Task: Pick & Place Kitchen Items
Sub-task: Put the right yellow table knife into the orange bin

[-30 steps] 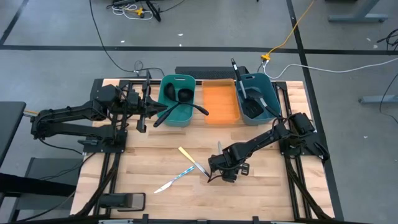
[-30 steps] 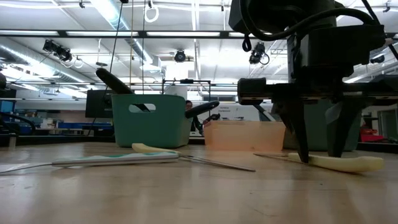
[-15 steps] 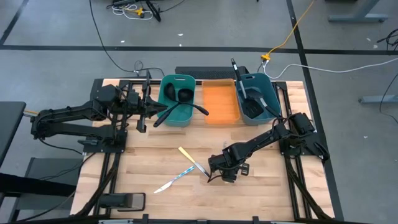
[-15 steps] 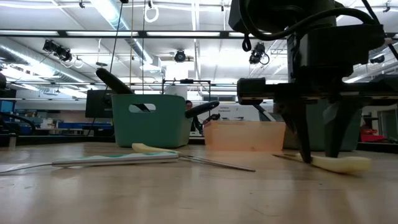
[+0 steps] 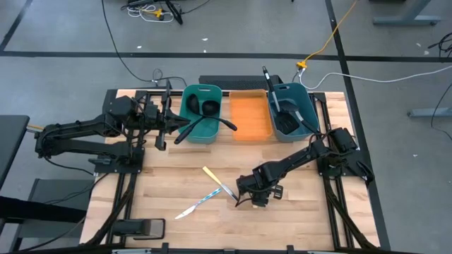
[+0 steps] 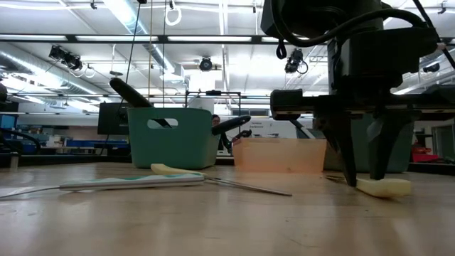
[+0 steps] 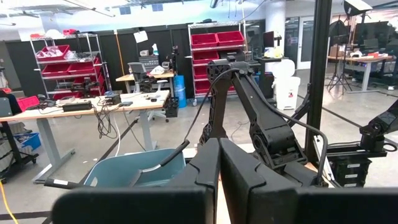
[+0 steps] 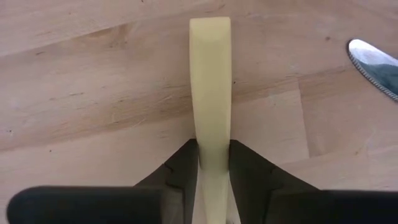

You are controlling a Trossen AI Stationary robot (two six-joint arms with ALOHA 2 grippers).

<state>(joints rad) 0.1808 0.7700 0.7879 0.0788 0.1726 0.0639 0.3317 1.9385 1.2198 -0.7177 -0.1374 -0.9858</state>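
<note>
right gripper (image 8: 213, 163) lowered to table at 6 o'clock, fingers closing on pale yellow knife handle (image 8: 210, 81), knife lying flat, not yet grasped | two more knives (image 5: 208, 185) crossed just beside at 9 o'clock | left gripper (image 5: 161, 132) parked clenched, empty, at 10 o'clock by teal bin (image 5: 200, 134) holding ladles (image 5: 201, 108)

I see bright, even overhead light; ceiling strips (image 6: 135, 28) glare at 12 o'clock in the low view. Tabletop (image 6: 213, 220) foreground blurs at 6 o'clock. Shadows soft, short.
</note>
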